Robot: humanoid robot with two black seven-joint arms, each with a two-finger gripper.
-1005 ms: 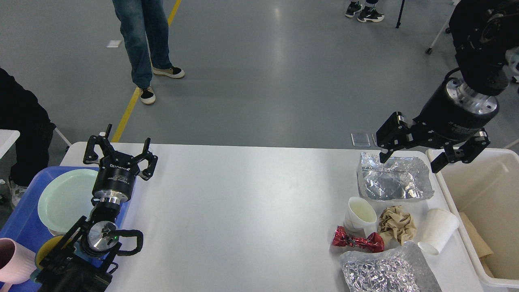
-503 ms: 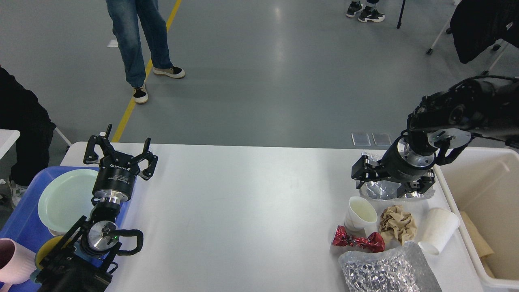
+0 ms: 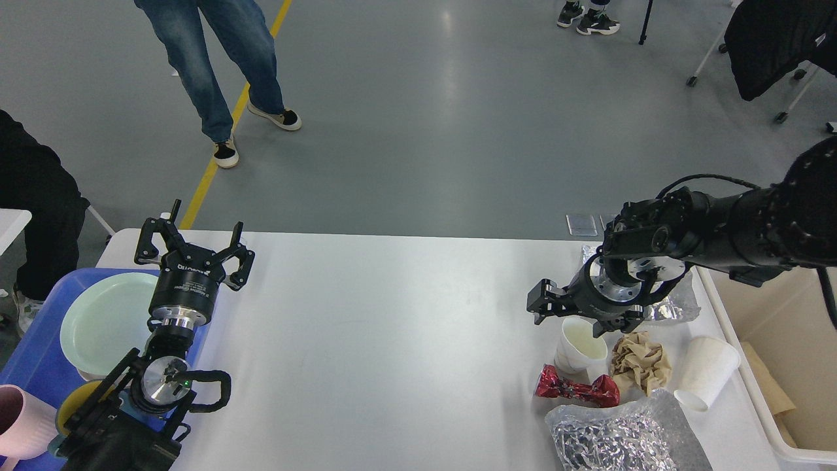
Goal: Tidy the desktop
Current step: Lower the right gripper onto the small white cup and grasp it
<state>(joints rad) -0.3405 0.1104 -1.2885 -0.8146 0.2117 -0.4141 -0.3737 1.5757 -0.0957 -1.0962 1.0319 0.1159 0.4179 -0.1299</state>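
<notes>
Head view shows the right gripper (image 3: 579,322) spread open directly above a white paper cup (image 3: 580,345) on the desk (image 3: 392,327); the left gripper (image 3: 194,247) hangs open beside a blue tray (image 3: 33,366).

Broad bare middle of the desktop (image 3: 392,340); clustered cups (image 3: 579,343), foil (image 3: 614,438) and wrappers (image 3: 575,387) crowding its right end.

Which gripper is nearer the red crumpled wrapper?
Right. The right gripper hangs just above and beyond the red crumpled wrapper, over a paper cup. The left gripper sits across the desktop, by the blue tray.
</notes>
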